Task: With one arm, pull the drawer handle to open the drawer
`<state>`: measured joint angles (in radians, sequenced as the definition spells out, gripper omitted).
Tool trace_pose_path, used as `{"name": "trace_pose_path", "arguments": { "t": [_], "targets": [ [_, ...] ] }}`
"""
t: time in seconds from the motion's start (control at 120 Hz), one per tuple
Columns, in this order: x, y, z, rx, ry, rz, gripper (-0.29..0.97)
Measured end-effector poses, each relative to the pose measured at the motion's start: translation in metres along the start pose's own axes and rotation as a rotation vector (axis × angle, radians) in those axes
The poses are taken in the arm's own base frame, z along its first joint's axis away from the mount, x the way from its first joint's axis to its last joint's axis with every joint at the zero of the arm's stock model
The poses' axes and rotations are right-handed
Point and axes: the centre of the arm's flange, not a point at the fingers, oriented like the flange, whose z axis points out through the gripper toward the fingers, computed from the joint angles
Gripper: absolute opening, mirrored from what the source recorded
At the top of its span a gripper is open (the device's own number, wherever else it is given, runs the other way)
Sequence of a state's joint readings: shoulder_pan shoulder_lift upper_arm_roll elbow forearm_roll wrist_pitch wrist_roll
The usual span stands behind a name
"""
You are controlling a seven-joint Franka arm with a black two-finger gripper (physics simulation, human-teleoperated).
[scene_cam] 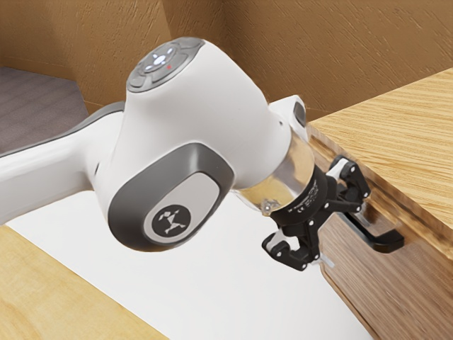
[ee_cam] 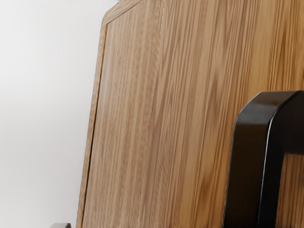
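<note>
The wooden drawer front [scene_cam: 396, 283] faces the white floor, under the cabinet's top [scene_cam: 396, 142]. Its black handle [scene_cam: 376, 236] sticks out from the front. My black gripper [scene_cam: 322, 216] is right at the handle's end nearer the arm, its fingers spread wide and open. One finger [scene_cam: 352, 180] lies against the upper part of the front, the other finger [scene_cam: 290, 249] hangs lower. In the wrist view the drawer front [ee_cam: 166, 118] is very close, and the handle [ee_cam: 259, 166] curves up beside the hand. I see no gap showing how far the drawer stands out.
A white surface [scene_cam: 212, 283] stretches below the arm and beside the cabinet. A wooden board [scene_cam: 42, 297] lies at the exterior view's lower left. Brown walls [scene_cam: 318, 42] stand behind. The arm's large white wrist [scene_cam: 198, 142] hides much of the middle.
</note>
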<state>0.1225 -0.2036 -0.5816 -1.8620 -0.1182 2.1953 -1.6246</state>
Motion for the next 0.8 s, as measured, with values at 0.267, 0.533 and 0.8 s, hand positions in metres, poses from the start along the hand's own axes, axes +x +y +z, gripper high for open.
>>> {"name": "trace_pose_path", "arguments": {
  "t": [0.267,0.533,0.8],
  "targets": [
    [-0.005,-0.017,-0.012,-0.006,0.029,0.002,0.39],
    [-0.005,-0.036,-0.021,-0.011,0.048,-0.017,0.39],
    [-0.011,-0.058,-0.035,-0.029,0.068,-0.027,0.39]
  ]
}}
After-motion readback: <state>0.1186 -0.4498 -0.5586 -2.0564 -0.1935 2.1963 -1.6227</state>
